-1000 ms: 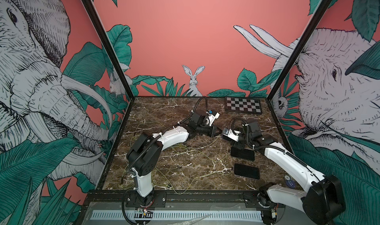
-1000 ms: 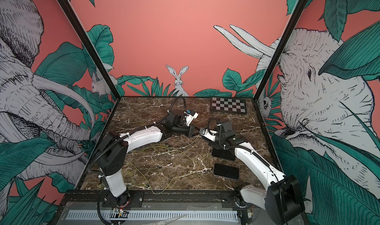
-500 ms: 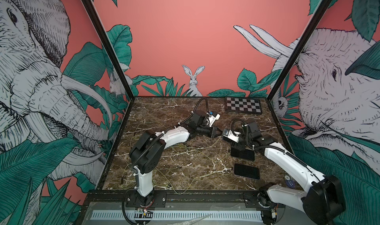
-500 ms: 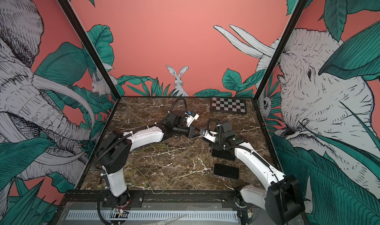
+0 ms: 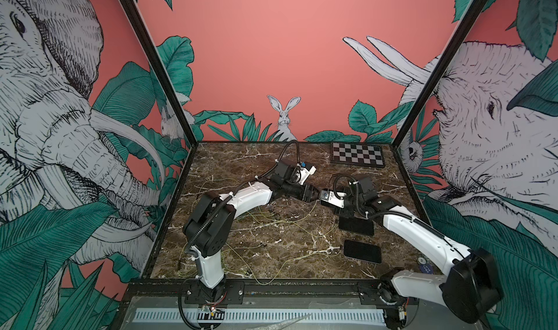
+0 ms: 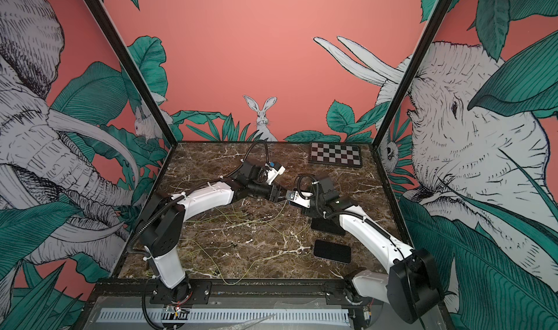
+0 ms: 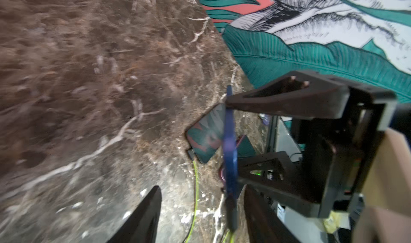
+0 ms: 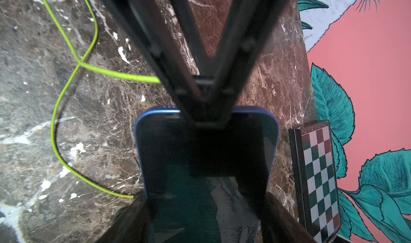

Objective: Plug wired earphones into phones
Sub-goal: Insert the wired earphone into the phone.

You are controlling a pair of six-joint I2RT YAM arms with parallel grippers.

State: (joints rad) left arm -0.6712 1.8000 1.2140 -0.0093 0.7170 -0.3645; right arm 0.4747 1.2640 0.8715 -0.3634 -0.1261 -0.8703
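Above the marble table (image 5: pixel 241 162), between the arms: right gripper (image 7: pixel 233 140) clamps the held phone (image 8: pixel 160 155) on edge; left gripper (image 7: pixel 201 193) stands jaws spread, gripping nothing, the plug (image 7: pixel 231 210) between them at the phone's end, apparently seated; its yellow-green cord (image 8: pixel 124 76) trails slack; advisable next: back the left straight along the plug's axis, clear of the cord; two other phones (image 5: pixel 362 251) lie flat nearby.

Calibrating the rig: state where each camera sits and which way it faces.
Top views: high over the near edge, looking down and rearward at the table; left arm, right arm show.
Left wrist: on left arm, faces the held phone edge-on; left pincer shows.
Right wrist: on right arm, faces that phone's flat side; right pincer shows.
Wrist views share that phone.
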